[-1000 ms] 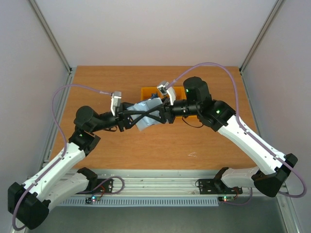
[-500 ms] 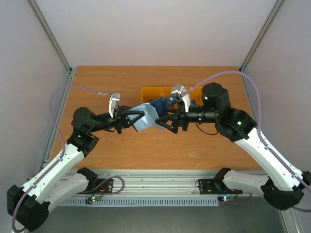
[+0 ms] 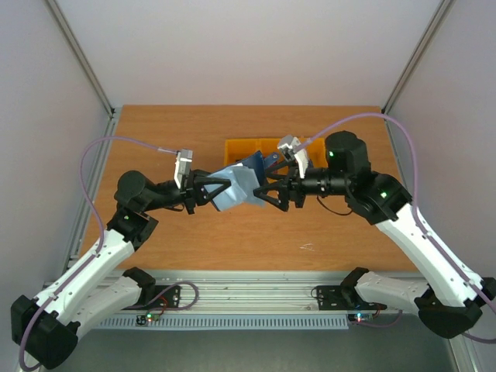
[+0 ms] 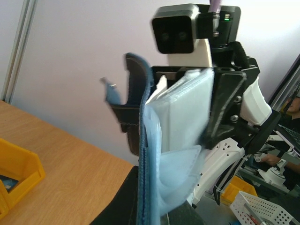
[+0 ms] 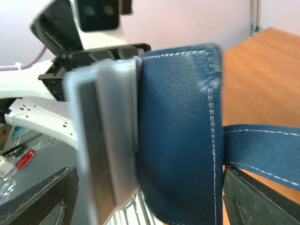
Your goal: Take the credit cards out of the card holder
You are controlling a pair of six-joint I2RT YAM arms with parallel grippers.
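**Steady the holder, pinch only a card**

Above the worktop [image 3: 155, 232], the open holder [image 3: 239, 186] hangs between both pincers. The left pincer [image 3: 223, 191] is clamped on its sleeve side. The right pincer [image 3: 264, 195] gapes wide around its navy side. It should close on a card edge only, but no card shows clearly.

One high fixed view, and two wrist views that face each other at close range.

The overhead camera looks down and forward from behind the arm bases, far enough off to take in the whole bench [image 3: 155, 232], with the left gripper [image 3: 221, 190] and right gripper [image 3: 265, 194] meeting over its middle. The left wrist view looks out along its gripper, pressed close to the card holder [image 4: 178, 122], with the right wrist camera [image 4: 176, 28] head-on just beyond. The right wrist view looks the opposite way, equally close, with the left wrist camera [image 5: 96, 14] beyond. All three show the holder.
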